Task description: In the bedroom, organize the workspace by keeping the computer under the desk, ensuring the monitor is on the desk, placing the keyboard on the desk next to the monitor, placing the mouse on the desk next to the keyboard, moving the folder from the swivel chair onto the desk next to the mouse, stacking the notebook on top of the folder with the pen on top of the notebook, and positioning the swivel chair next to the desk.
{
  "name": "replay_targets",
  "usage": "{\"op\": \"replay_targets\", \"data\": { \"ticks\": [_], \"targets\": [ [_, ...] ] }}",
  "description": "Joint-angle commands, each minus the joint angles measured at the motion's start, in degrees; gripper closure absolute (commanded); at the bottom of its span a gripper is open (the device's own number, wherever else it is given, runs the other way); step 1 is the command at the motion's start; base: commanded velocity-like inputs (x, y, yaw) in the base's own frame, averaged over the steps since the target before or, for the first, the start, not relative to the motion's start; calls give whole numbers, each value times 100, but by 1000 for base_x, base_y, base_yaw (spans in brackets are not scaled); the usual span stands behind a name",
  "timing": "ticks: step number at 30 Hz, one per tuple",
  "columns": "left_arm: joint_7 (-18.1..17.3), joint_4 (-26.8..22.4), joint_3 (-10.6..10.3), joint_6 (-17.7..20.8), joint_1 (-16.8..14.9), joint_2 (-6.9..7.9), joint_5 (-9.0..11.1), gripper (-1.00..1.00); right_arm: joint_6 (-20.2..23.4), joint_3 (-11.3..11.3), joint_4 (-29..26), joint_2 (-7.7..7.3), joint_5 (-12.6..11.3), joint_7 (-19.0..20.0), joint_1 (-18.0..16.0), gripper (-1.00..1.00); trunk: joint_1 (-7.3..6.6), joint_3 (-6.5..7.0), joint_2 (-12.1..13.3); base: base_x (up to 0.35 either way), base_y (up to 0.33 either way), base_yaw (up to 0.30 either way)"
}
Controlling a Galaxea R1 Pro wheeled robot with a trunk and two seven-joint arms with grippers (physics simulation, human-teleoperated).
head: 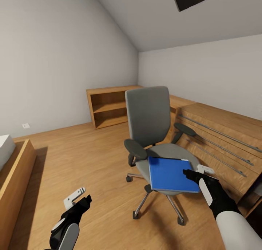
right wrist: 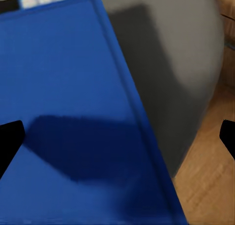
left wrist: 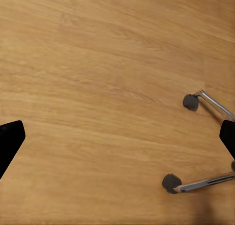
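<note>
Two light wooden units, an open low shelf (head: 109,106) and a drawer chest with steel rails (head: 222,141), stand behind the grey padded swivel chair (head: 149,123). On its seat lies the flat bright blue folder (head: 171,174). Directly above the folder's edge hovers the right gripper (head: 195,172), fingers apart, holding nothing. Beside the chair's chrome base, the left gripper (head: 78,199) hangs spread over bare floor.

The head camera looks down at the swivel chair (head: 153,133); the right wrist camera hangs close above its seat.

No text, label, brand, number or sign can be read on anything here.
</note>
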Motion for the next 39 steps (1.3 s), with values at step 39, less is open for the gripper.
{"op": "replay_targets", "data": {
  "ticks": [39],
  "targets": [
    [41, 71, -7, 16, -4, 0, 36, -100, 40, 2, -36, -2, -68, -19, -2, -100, -2, 82, -3, -46, 0, 0]
  ]
}}
